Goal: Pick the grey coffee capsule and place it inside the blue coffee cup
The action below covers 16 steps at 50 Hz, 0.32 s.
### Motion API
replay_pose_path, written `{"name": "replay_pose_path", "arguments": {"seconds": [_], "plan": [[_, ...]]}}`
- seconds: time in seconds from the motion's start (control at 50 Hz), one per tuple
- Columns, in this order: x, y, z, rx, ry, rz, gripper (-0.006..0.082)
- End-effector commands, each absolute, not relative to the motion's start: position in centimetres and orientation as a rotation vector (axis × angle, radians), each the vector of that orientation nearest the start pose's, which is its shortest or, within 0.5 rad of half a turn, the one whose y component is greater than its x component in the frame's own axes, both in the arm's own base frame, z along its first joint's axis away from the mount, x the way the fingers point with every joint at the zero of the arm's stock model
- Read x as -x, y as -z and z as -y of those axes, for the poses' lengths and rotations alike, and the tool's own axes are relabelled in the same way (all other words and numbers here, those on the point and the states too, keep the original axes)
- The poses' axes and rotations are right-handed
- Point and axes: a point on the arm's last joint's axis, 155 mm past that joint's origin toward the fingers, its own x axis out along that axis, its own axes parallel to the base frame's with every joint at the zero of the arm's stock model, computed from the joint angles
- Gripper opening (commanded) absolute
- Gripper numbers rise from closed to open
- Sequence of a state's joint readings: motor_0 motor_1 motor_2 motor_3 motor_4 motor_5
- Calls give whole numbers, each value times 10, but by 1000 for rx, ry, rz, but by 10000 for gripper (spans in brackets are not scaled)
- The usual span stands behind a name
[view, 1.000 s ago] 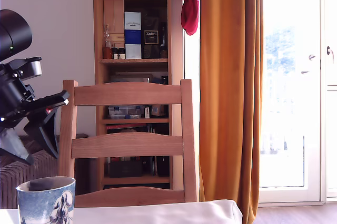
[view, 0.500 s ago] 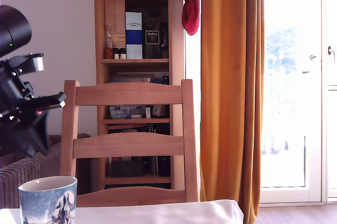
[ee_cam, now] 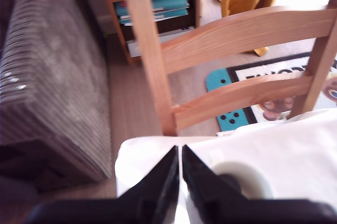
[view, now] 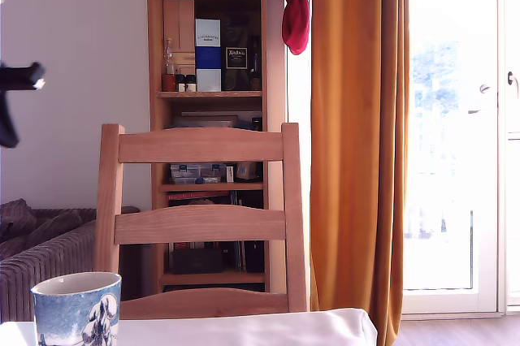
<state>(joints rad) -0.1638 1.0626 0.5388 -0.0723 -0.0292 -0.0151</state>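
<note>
The blue coffee cup (view: 77, 309), blue with a white pattern and a pale rim, stands on the white-clothed table (view: 260, 328) at the lower edge of the exterior view's left. In the wrist view its pale round rim (ee_cam: 255, 179) shows just behind my gripper (ee_cam: 180, 153), partly hidden by one finger. The two black fingers (ee_cam: 158, 182) lie together with only a thin slit between them, and nothing shows in it. The grey coffee capsule is inside the cup. In the exterior view only a small black part of the arm (view: 15, 80) shows at the left edge.
A wooden chair (view: 203, 224) stands behind the table, its slats (ee_cam: 237, 34) close beyond the table edge. A grey ribbed sofa (ee_cam: 47, 77) is beside it. A bookshelf (view: 211, 94) and orange curtain (view: 357, 135) stand further back.
The arm has moved up and off to the exterior view's left; from filling the left side it now shows only a small black part. The cup has stayed put.
</note>
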Motion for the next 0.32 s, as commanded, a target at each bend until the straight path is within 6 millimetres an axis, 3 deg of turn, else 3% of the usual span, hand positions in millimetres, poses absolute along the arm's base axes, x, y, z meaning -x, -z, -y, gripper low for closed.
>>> {"name": "replay_pose_path", "arguments": {"seconds": [0.0,0.3], "plan": [[-332,-125,42,-40,111,-555,-14],[-308,-162,19,9,77,-380,-14]]}}
